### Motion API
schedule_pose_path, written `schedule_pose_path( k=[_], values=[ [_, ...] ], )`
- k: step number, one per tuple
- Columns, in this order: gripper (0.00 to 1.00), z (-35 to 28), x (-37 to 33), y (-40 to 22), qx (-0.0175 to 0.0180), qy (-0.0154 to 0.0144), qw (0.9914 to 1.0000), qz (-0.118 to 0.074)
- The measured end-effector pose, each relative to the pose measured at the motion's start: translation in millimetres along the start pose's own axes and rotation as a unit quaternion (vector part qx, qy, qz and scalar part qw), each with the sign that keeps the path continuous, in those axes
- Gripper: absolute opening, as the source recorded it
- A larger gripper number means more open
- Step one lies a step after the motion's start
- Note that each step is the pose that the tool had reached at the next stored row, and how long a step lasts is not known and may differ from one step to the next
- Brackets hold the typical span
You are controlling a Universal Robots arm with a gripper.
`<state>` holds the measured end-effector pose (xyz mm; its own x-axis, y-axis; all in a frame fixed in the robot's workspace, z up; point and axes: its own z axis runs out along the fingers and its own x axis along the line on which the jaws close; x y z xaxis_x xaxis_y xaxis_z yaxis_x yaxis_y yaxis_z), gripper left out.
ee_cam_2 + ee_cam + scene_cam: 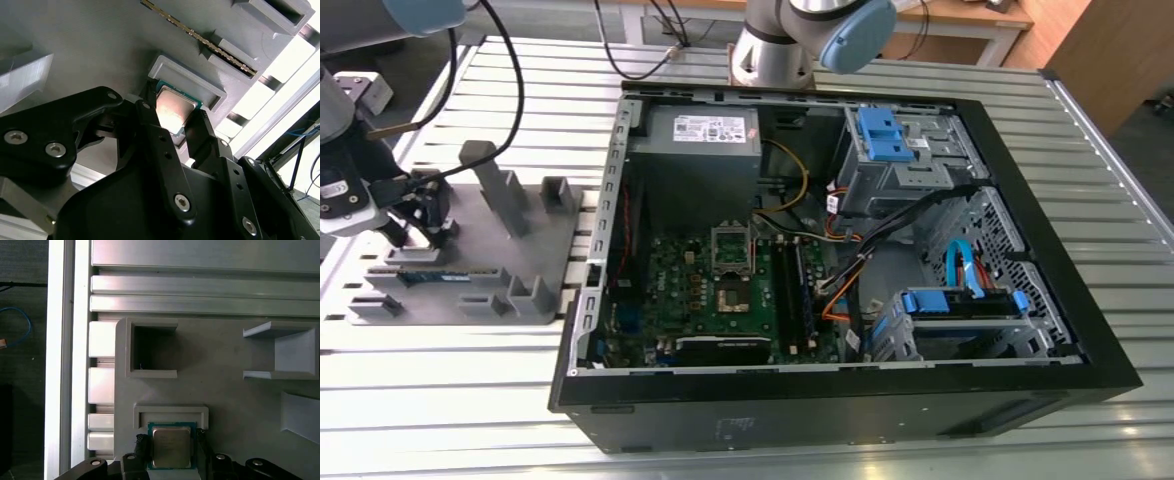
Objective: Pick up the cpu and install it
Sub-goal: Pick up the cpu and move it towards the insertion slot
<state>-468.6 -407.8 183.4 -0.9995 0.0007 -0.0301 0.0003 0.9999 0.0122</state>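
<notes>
Robot body, one unit.
- arm (339,130): at the exterior view's left edge, wrist end lowered and pointing down.
- gripper (423,236): black, two-fingered, bolted linkage arms, aimed straight down.
- fingers (150,111): drawn in to a narrow gap. In both wrist views one lies against each opposite edge of the cpu (175,107), clamped on it.

Slatted metal table (1107,150) beneath open computer case (854,405) and grey parts holder (507,255).
</notes>
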Motion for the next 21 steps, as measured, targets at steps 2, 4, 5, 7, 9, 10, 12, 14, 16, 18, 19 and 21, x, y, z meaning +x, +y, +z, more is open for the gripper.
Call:
schedule_pose_path(
  k=[2,4,5,7,9,10,12,14,16,18,19,21],
  values=[
    [0.47,0.0,0.0,0.0,0.0,0.0,1.0,0.0],
    [0.47,0.1,0.0,0.0,0.0,0.0,1.0,0.0],
    [0.47,0.1,0.0,0.0,0.0,0.0,1.0,0.0],
    [0.47,-0.1,0.0,0.0,-0.0001,-0.0001,1.0,0.0],
    [0.47,-2.2,-0.1,0.0,-0.0001,-0.0001,1.0,0.0],
    [0.47,-3.9,-0.1,0.1,0.0,0.0,1.0,0.0],
    [0.47,-7.2,-0.2,0.1,0.0,-0.0001,1.0,0.0],
    [0.47,-10.4,-0.3,0.1,0.0,0.0,1.0,0.0],
    [0.47,-13.1,-0.4,0.2,0.0,-0.0001,1.0,0.0],
    [0.47,-16.5,-0.5,0.2,-0.0001,-0.0001,1.0,0.0],
    [0.47,-18.4,-0.6,0.2,-0.0001,0.0,1.0,0.0],
    [0.47,-21.0,-0.6,0.3,0.0,0.0,1.0,0.0]
  ],
)
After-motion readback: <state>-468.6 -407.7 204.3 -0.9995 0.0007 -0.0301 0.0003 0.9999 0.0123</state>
